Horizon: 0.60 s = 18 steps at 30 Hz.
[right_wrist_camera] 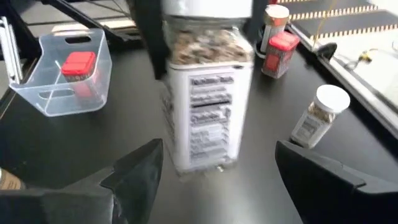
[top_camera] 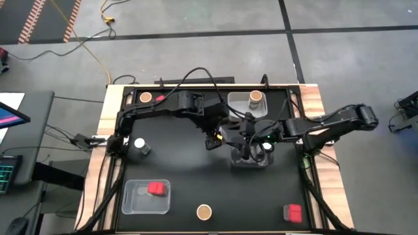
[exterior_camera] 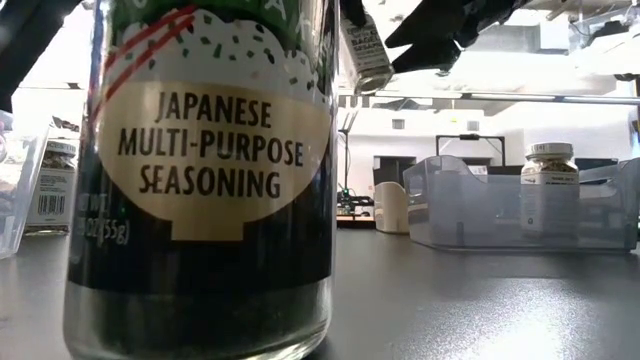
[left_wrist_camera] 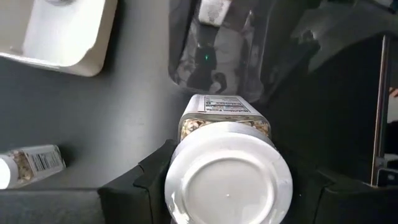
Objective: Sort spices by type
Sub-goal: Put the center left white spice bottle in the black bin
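Your left gripper (left_wrist_camera: 227, 186) clamps a white-lidded jar (left_wrist_camera: 227, 177) between the right gripper's (right_wrist_camera: 217, 168) spread jaws; most spices remain unsorted.

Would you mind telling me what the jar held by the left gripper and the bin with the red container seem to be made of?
Jar: clear glass or hard plastic, since the seasoning shows through; its white lid looks like smooth, matte plastic. Bin: translucent glossy plastic, with the red container visible through its wall. The left gripper grips the lid.

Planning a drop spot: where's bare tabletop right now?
Free: the mat between the red-box tray, the cork jar and the red box. Crowded: centre, where the left claw and right claw meet over the white-lidded jar.
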Each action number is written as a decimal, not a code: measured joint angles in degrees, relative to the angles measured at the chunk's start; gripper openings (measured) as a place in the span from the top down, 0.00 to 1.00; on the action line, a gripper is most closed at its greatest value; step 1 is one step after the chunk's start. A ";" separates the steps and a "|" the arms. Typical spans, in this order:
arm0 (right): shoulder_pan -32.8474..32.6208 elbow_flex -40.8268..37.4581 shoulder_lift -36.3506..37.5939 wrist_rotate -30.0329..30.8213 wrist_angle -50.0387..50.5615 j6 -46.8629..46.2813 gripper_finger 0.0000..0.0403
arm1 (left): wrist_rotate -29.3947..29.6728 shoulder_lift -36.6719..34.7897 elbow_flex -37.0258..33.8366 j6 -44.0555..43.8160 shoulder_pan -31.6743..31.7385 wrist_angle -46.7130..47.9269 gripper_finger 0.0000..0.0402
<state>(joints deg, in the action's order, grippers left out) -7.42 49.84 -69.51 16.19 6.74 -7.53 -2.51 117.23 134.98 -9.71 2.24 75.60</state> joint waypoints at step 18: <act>1.20 0.02 -1.04 -7.12 -2.49 2.07 0.27 | -3.06 -0.02 0.00 1.75 -0.02 -5.72 0.50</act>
<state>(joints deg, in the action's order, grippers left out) -6.22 49.87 -70.54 9.07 4.25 -5.46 -5.56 117.21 134.98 -7.97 2.22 69.89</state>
